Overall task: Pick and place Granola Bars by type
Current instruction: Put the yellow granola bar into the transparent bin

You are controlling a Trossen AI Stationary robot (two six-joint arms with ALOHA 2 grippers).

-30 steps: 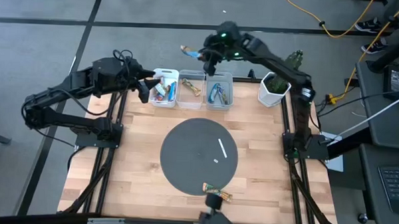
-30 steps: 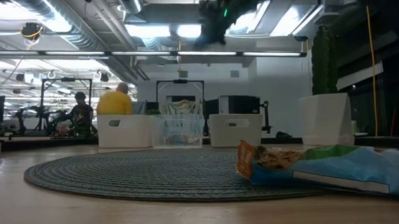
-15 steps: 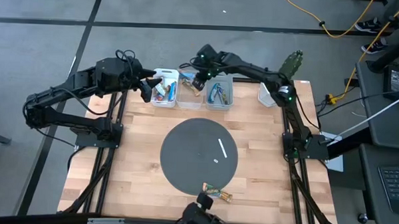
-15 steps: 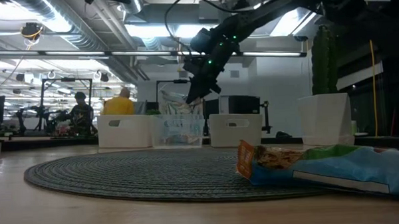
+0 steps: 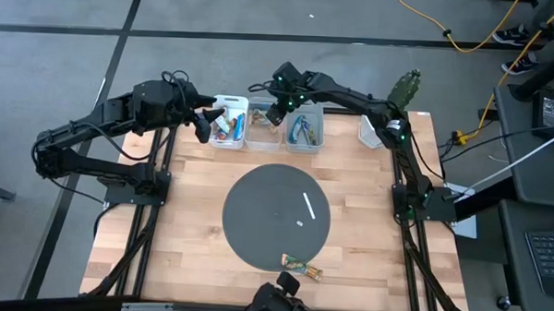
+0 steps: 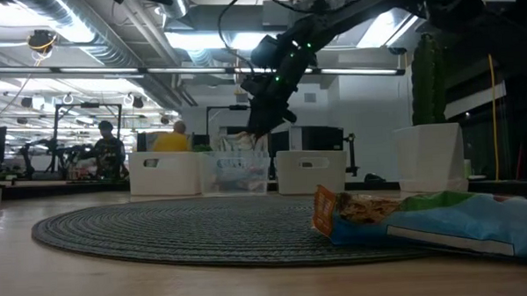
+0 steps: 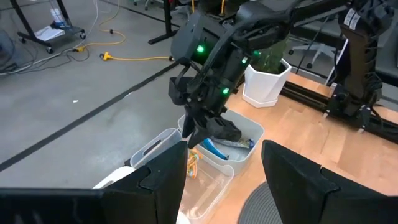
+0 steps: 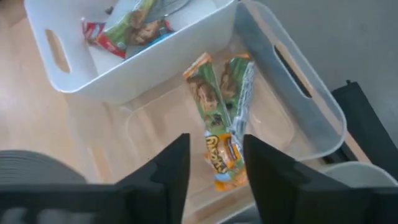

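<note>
Right gripper [image 5: 277, 112] over clear middle bin [image 5: 264, 127], arm stretched across from table's right side, fingers parted and empty, 2 green-orange granola bars [image 8: 221, 118] in that bin, left gripper [image 5: 202, 127] open beside white bin [image 5: 228, 122] left of it.

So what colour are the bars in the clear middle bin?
Green and orange wrappers, clearest in the right wrist view.

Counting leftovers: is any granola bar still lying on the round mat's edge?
Yes, one granola bar lies at the round mat's near edge in the high view.
</note>
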